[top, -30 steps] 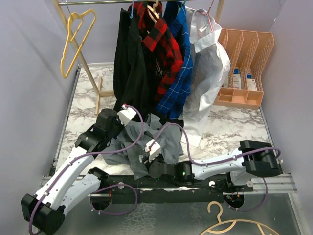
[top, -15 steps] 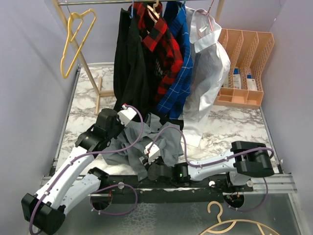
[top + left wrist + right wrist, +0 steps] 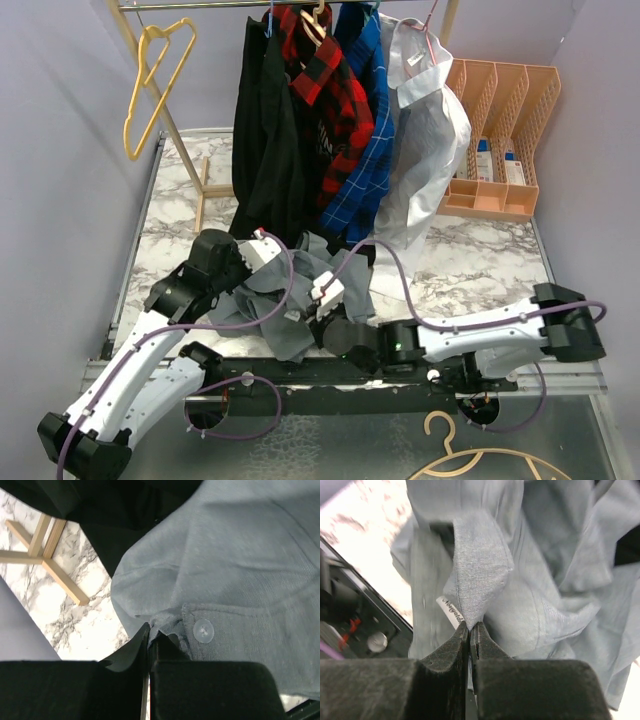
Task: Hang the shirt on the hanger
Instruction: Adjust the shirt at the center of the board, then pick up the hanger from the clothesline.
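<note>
From above, the shirt (image 3: 300, 290) lies crumpled on the marble tabletop (image 3: 470, 265) near its front edge. The hanger (image 3: 150, 80) hangs on the rack (image 3: 183, 152) at far left, well apart from it.

In the left wrist view, the left pincer (image 3: 149, 636) is clamped on the shirt's edge, just beside a white button (image 3: 203, 630).

In the right wrist view, the right pincer (image 3: 470, 628) pinches a raised fold of the shirt beside a label (image 3: 451, 611), with the rest bunched beyond its tips.

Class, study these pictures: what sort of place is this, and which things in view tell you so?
Probably a robotics test bench staged as a wardrobe corner: a marble-patterned tabletop, a metal clothes rail hung with a red-and-black plaid shirt, and the left gripper and right gripper pinching a crumpled light-grey button-up shirt.
</note>
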Controlling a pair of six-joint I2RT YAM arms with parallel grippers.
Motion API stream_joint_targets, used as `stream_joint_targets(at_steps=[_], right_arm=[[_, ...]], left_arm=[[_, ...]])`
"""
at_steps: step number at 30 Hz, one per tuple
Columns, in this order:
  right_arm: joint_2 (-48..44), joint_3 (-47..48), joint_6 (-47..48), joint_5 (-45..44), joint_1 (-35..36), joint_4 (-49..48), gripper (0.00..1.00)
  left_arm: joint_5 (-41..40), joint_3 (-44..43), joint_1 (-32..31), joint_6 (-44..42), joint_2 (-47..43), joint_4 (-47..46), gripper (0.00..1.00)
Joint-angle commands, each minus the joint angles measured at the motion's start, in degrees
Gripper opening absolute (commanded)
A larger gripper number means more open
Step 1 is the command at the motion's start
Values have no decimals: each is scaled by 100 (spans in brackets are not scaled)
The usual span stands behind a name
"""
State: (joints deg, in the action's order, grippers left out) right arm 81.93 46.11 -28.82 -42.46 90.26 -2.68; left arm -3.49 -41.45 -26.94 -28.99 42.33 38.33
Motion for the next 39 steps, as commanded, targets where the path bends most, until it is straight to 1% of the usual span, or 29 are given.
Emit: stream_joint_targets(at_steps=[1,4,6,8,10,13,14,15,16,17,18,19,21,23,25,26,28,30,33,35,36,39], right_arm=[[-653,541,598,-418,-157,360,1],[-677,911,735,-430,-358,768,1],[-635,1036,906,-410,-485,836,1],[-589,1086,1043,-267,-670,835,1],[-557,1066,1141,-164,-908,787,1],[-590,898,1286,172,-1356,614,2],[-630,812,1354,324,-1520,476,1],[-684,742,1452,522,-1735,349,1],[-709,688,1548,712,-1878,267,1],[-721,649,1633,897,-2019,190,1],[-716,632,1707,1111,-2142,129,1],[-687,628,1766,1319,-2243,77,1],[-577,683,1868,1691,-2417,25,2],[-438,750,1925,1826,-2454,1,1],[-314,776,1945,1911,-2464,-60,1],[-262,785,1942,1957,-2471,-99,1],[-173,802,1948,2059,-2480,-127,2],[-112,809,1967,2113,-2482,-166,1],[-91,789,1995,2170,-2524,-234,1],[-90,761,1979,2248,-2561,-263,1],[-86,733,1951,2285,-2568,-275,1],[-73,636,1871,2362,-2583,-249,1]], left_arm=[[824,-227,39,-643,-276,588,0],[1318,-330,40,-645,-307,862,0],[1595,-342,40,-517,-304,929,0],[1579,-299,40,-395,-271,863,0],[1368,-316,40,-255,-245,745,0],[1422,-361,40,-284,-381,717,0],[1326,-405,40,-299,-434,678,9],[1215,-506,40,-243,-459,654,28],[1151,-629,40,-242,-427,671,55],[1163,-808,40,-265,-342,763,79],[1277,-1021,40,-292,-224,938,94],[1445,-1272,40,-341,-62,1125,98],[1861,-1825,37,-340,274,1518,99],[2289,-2421,38,-352,540,1861,99],[2340,-3153,40,-171,819,2012,99],[2204,-3606,40,-16,1006,2049,99],[1462,-4607,40,434,1457,2053,99],[538,-5597,40,662,1983,2089,99],[-826,-6690,39,783,2486,1888,99],[-1977,-7213,63,843,2749,1496,99],[-2249,-7429,108,768,2856,1366,98],[-2712,-8022,206,565,3146,1139,98]])
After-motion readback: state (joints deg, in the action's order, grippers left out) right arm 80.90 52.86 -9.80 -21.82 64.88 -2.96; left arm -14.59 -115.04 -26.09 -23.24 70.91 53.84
